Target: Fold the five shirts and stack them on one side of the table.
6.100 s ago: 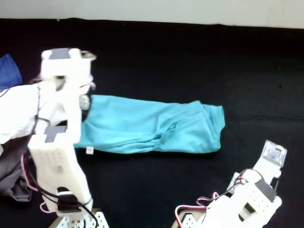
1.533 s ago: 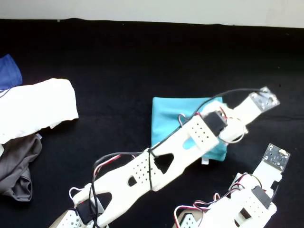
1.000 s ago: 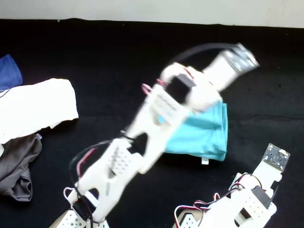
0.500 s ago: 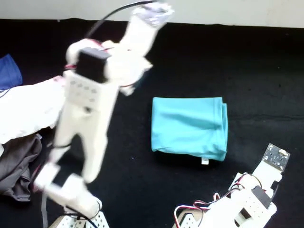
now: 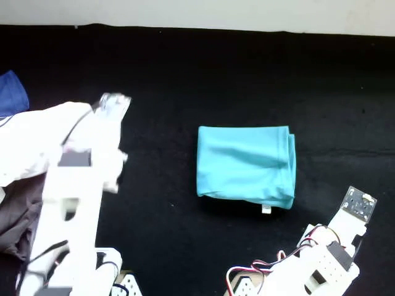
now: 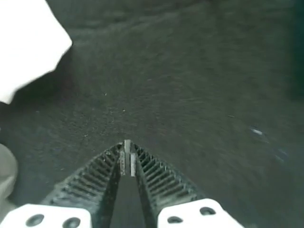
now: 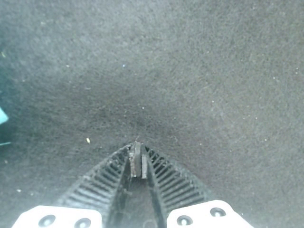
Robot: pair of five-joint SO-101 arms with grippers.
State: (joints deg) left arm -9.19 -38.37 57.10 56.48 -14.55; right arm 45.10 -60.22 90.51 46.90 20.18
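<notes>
A turquoise shirt (image 5: 245, 163) lies folded into a neat rectangle right of the table's middle. At the left edge sit a white shirt (image 5: 34, 145), a blue shirt (image 5: 11, 91) behind it and a grey shirt (image 5: 21, 219) in front. The left arm (image 5: 74, 203) stands at the front left, its camera end beside the white shirt. My left gripper (image 6: 127, 156) is shut and empty above bare black cloth, with the white shirt (image 6: 26, 45) off to one side. My right gripper (image 7: 137, 161) is shut and empty over black cloth; the right arm (image 5: 321, 262) rests folded at the front right.
The black tablecloth (image 5: 185, 74) covers the whole table, and a pale wall (image 5: 216, 12) runs along the far edge. Bare cloth lies between the turquoise shirt and the pile on the left.
The turquoise shirt went from a long strip to a folded rectangle. The left arm let go of it and swung from the right across to the left, ending near the white shirt. The right arm stayed put.
</notes>
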